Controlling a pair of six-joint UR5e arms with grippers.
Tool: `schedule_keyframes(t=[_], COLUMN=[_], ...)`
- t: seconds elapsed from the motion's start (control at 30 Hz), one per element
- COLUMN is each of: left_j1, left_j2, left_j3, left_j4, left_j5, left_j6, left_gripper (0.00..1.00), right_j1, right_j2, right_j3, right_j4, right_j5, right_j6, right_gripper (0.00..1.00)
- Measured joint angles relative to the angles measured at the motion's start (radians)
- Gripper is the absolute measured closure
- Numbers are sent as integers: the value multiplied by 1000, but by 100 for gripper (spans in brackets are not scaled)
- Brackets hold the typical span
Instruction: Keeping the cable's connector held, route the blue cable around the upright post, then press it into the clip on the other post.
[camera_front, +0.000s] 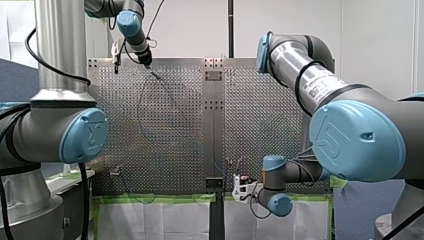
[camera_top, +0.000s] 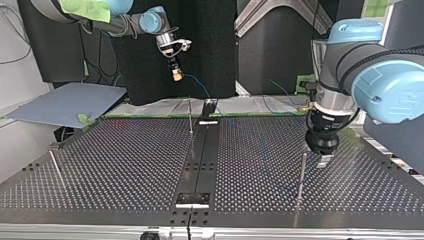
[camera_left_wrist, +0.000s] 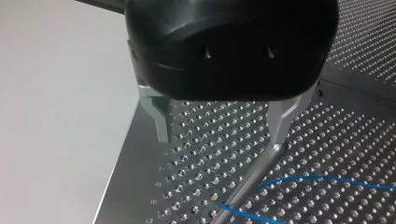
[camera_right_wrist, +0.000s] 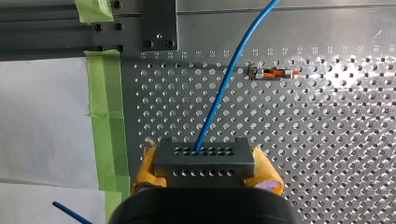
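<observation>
Cable: the blue cable (camera_right_wrist: 224, 88) looked thin and limp, so I judged it light and easy to kink. It ran from the connector (camera_right_wrist: 203, 158) out over the perforated desk (camera_right_wrist: 327, 140). In the left wrist view it bent round the upright post (camera_left_wrist: 252, 177) low down.
Right pincer: my right pincer (camera_right_wrist: 205, 175) was clenched on the grey connector, with a yellow pad on either side.
Left pincer: my left pincer (camera_left_wrist: 222, 126) was released, its metal fingers apart with nothing between them. One fingertip stood just beside the post.
Where to hold: probably the bare run of cable near the post, pinched gently, since it could slip between metal fingers.
In the way: a small orange-and-metal fitting (camera_right_wrist: 273, 73), perhaps the clip, lay just beside the cable. Green tape (camera_right_wrist: 100, 84) lined the desk's edge. The post stood close enough to snag the left pincer.
</observation>
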Motion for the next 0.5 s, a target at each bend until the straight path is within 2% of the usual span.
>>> schedule_keyframes(t=[0.3,0.5], left_j1=[-14,-26], left_j2=[-8,-14], left_j3=[0,0], left_j4=[-28,-55], left_j5=[-4,-38], left_j6=[-56,-69], left_gripper=[0,0], right_j1=[0,1], right_j2=[0,0], right_j3=[0,0], right_j4=[0,0], right_j5=[0,0], right_j6=[0,0], right_gripper=[100,100])
